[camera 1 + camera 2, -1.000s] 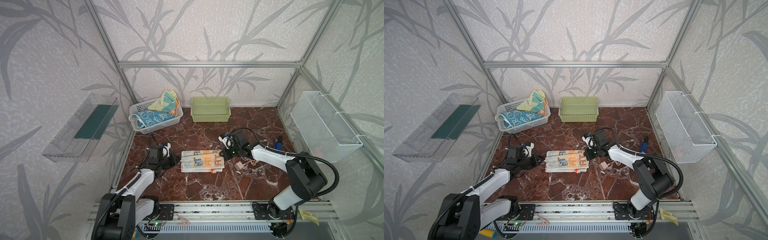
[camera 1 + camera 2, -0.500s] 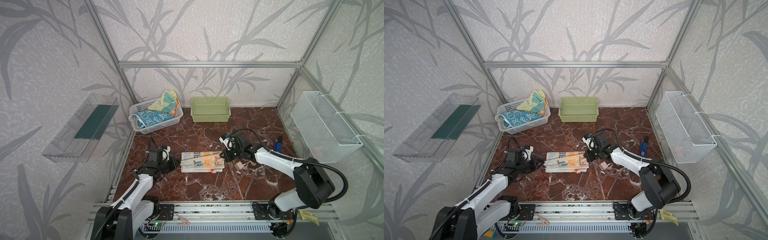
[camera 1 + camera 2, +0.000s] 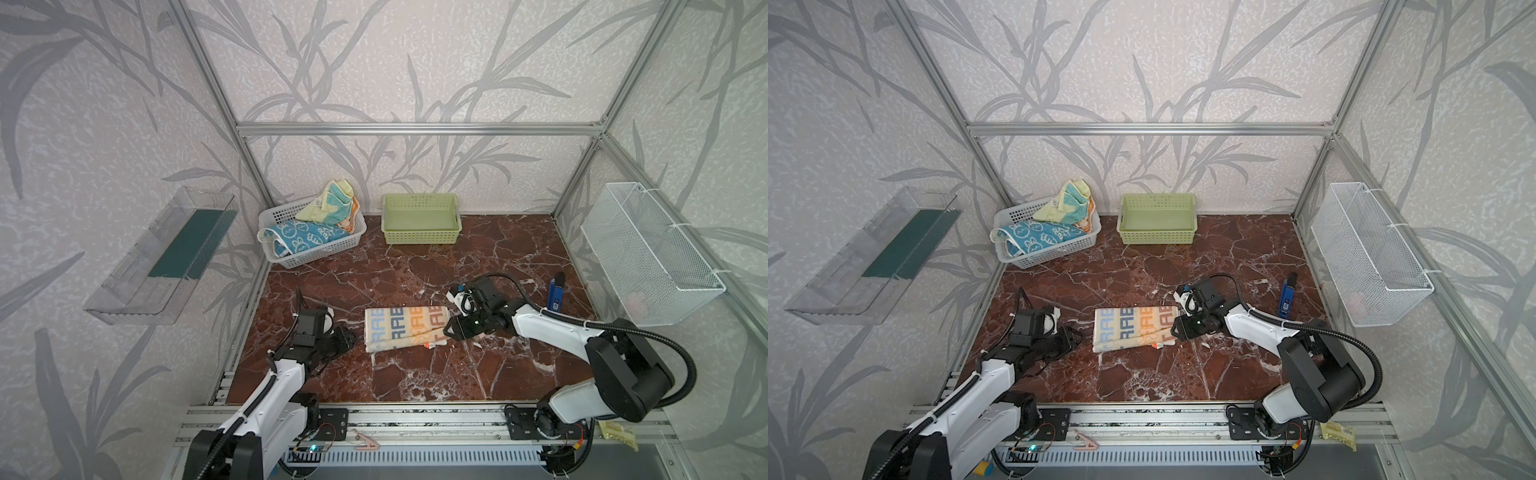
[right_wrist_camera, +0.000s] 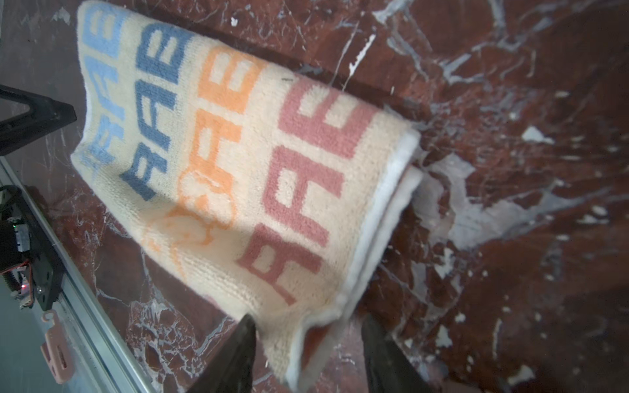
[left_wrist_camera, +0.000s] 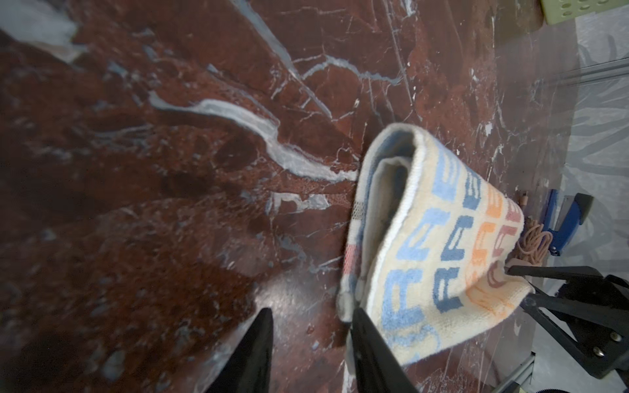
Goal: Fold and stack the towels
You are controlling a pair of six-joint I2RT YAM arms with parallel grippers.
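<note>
The striped "RAB" towel (image 3: 405, 328) lies folded into a long flat rectangle on the red marble desk (image 3: 415, 382), about midway between the left and right edges and somewhat nearer the front edge than the back. The left end effector (image 3: 347, 338) sits low just beside the towel's left end; in the left wrist view its two dark fingers (image 5: 371, 350) stand spread, bare marble between them, and they stop just short of the towel. The right end effector (image 3: 449, 330) is at the towel's right end; in the right wrist view its fingers (image 4: 235, 357) are spread too, with a corner of the folded layers lying loosely between them and not pinched. At the back left corner a white basket (image 3: 291, 259) holds a blue bunny towel (image 3: 303, 239) draped over its rim and a pale-yellow towel (image 3: 328, 203) bunched behind it. A green basket (image 3: 419, 237) stands at the back edge, near the middle.
</note>
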